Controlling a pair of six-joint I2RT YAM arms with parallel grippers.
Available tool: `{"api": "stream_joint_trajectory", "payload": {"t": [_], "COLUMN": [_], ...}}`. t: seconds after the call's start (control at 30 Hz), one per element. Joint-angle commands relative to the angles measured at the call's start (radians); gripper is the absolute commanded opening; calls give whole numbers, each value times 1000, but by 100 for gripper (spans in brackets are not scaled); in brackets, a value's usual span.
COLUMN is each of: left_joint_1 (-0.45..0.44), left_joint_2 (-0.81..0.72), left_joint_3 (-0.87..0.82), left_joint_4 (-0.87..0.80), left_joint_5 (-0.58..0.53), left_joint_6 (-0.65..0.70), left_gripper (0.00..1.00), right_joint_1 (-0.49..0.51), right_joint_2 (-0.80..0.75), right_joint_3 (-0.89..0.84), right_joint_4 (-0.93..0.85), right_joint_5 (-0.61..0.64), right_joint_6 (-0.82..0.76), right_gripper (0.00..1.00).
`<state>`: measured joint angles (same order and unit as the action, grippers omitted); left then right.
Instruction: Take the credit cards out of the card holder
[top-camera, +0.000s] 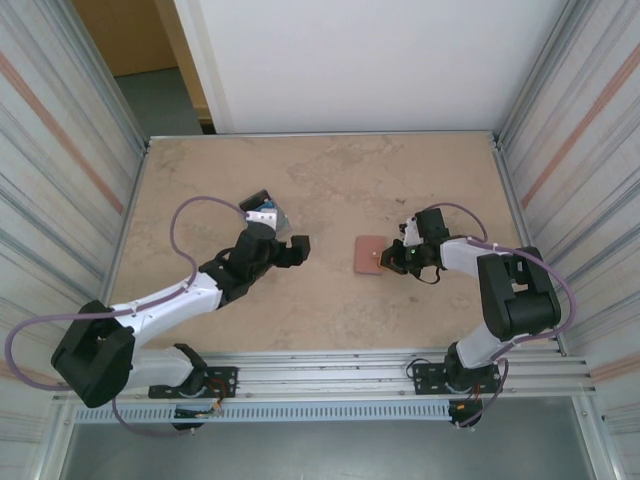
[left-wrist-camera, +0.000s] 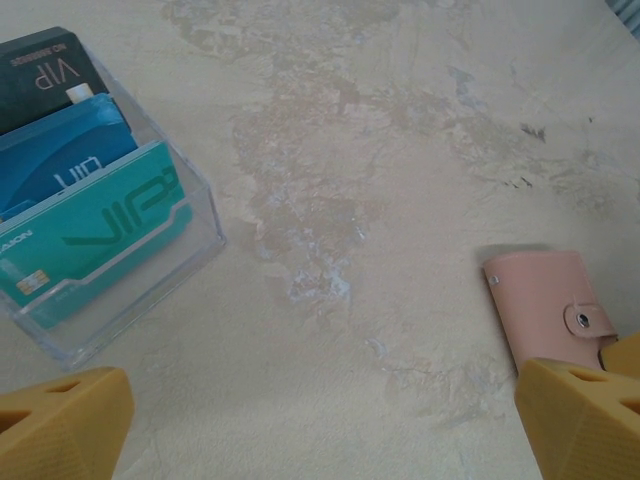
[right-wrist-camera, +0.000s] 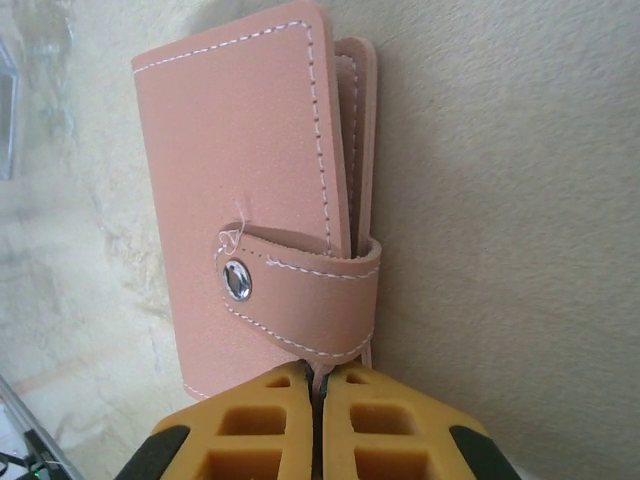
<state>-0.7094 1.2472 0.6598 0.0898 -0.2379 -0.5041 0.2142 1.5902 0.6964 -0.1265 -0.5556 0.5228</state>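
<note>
card holder (right-wrist-camera: 255, 190) near edge between the closed right gripper (right-wrist-camera: 318, 390) jaws

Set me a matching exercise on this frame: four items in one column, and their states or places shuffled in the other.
Items:
1. wallet
2. left gripper
3. right gripper
4. black card

States or places:
A. standing in the clear box
B. open
C. snapped closed
D. shut at the wallet's edge

Pairs: 1-C, 2-B, 3-D, 4-A
</note>
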Motion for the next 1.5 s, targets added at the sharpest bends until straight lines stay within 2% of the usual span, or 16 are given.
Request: {"api": "stream_joint_trajectory", "payload": {"t": [0.0, 0.17, 0.33, 0.5, 0.63, 0.83, 0.93, 1.03, 1.23, 1.37, 1.47], "left_joint_1": [-7, 3, 47, 114, 128, 129, 129, 134, 164, 181, 187], "left_joint_2": [-24, -58, -97, -122, -117, -56, -24, -1, 24, 40, 48], "left_joint_3": [42, 37, 4, -60, -41, 16, 17, 11, -6, -28, -20], "left_joint_4": [-41, -36, 9, 130, 125, 114, 167, 218, 292, 383, 390], "left_joint_5": [-56, -42, 73, 227, 289, 404, 447, 479, 548, 606, 623], "left_joint_6": [-49, -66, -122, -194, -199, -202, -222, -235, -269, -295, -295], "left_gripper": [99, 99, 98, 94, 94, 94, 92, 86, 83, 81, 78], "right_joint_1": [28, 52, 85, 124, 159, 220, 246, 268, 288, 298, 305], "right_joint_2": [-24, -96, -169, -219, -237, -220, -188, -157, -108, -95, -90], "right_joint_3": [12, 32, 56, 67, 77, 105, 142, 176, 201, 205, 207], "right_joint_4": [-31, -20, 13, 103, 198, 347, 397, 432, 527, 550, 563], "right_joint_5": [-12, -33, -46, -50, -50, -42, -68, -104, -191, -204, -213], "right_joint_6": [3, 28, 63, 114, 156, 210, 234, 253, 325, 344, 353], "right_gripper": [0, 0, 0, 0, 0, 0, 0, 0, 0, 0, 0]}}
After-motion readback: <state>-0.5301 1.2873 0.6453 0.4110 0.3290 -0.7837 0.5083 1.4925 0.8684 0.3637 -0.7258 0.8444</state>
